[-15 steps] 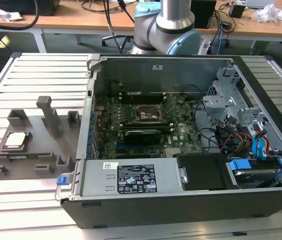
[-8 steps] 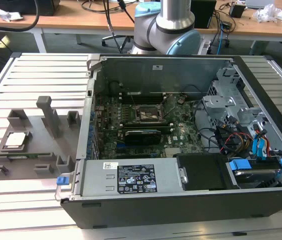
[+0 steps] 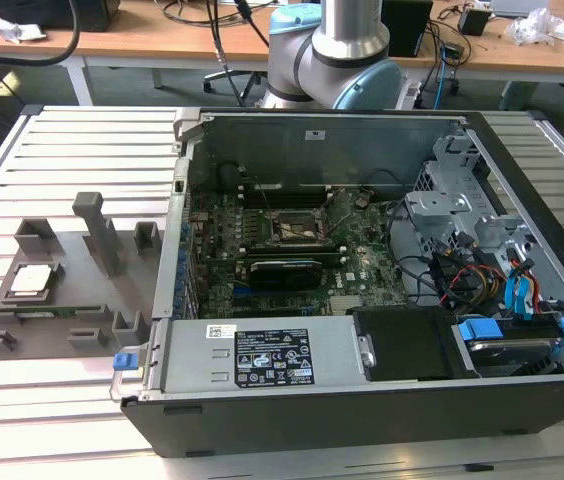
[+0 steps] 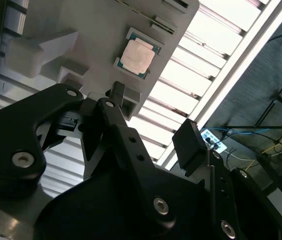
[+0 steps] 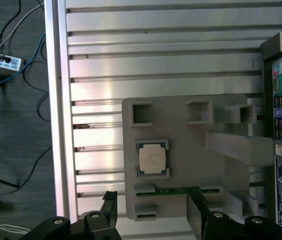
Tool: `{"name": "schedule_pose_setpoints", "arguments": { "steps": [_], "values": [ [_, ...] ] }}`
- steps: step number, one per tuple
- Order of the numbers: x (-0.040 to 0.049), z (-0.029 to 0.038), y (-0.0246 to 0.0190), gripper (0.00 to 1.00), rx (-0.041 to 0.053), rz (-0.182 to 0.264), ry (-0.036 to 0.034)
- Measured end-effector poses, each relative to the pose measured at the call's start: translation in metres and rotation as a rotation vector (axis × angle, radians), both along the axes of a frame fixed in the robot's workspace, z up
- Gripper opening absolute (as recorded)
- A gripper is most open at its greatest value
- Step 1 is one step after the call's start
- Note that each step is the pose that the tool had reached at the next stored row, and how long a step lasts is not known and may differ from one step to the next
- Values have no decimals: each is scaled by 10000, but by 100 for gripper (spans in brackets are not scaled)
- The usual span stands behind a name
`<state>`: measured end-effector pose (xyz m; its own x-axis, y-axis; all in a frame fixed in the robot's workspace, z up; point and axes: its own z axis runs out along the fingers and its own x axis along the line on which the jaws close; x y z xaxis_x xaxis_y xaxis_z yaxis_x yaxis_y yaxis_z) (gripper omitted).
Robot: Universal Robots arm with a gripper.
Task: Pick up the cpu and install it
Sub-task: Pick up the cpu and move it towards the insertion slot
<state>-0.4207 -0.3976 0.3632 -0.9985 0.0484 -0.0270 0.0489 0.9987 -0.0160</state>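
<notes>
**First wrist view: pick step in hand, cpu not yet grasped**

First wrist view is showing the cpu [image 5: 152, 159], a small flat square chip with a pale silver-grey metal top, sitting flat in its square pocket on the grey plastic holder plate [image 5: 181, 125]. The plate is lying on the slatted aluminium counter [image 5: 156, 50], just beside the open black computer case [image 3: 362, 420].

The black two-finger tool [image 5: 153, 217] is hanging over the plate's near edge, fingers spread wide, nothing between them. It is touching neither chip nor plate as far as I can tell. The chip is lying clear of the fingers, roughly in line with the gap.

Exterior view is showing the dark square socket frame [image 3: 300, 227] on the green motherboard [image 3: 362, 265] inside the case, well apart from the chip. I cannot tell its latch state.

My read: we are sitting in the approach part of the pick, with install not started. The grasp is calling for:
- centring the gap over the chip
- coming down square
- keeping the fingertips clear of the pocket walls
- closing on two opposite edges without tipping it
</notes>
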Motion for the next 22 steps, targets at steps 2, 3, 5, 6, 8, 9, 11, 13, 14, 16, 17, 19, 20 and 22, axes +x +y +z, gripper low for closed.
{"name": "schedule_pose_setpoints", "arguments": {
  "steps": [2, 3, 5, 6, 8, 9, 11, 13, 14, 16, 17, 19, 20, 22],
  "values": [
    [0, -12, 0, 66, 0, 0, -1],
    [0, -19, 0, 66, 1, 0, -1],
    [0, -33, 0, 66, 0, 0, 0],
    [0, -37, 0, 66, 0, 0, 0],
    [0, -44, 0, 66, 0, 0, 1],
    [0, -48, 0, 66, -1, 0, 0],
    [0, -58, 0, 66, 0, 0, 0],
    [0, -66, 0, 66, 0, 0, 0],
    [0, -70, 0, 66, 0, 0, 0],
    [0, -81, 0, 66, 0, 0, 0],
    [0, -86, 0, 66, 0, 0, 0],
    [0, -93, 0, 66, 0, 0, 1],
    [0, -96, 0, 66, 0, 0, 0],
    [0, -111, 0, 66, 0, 0, -1]
  ]
}}
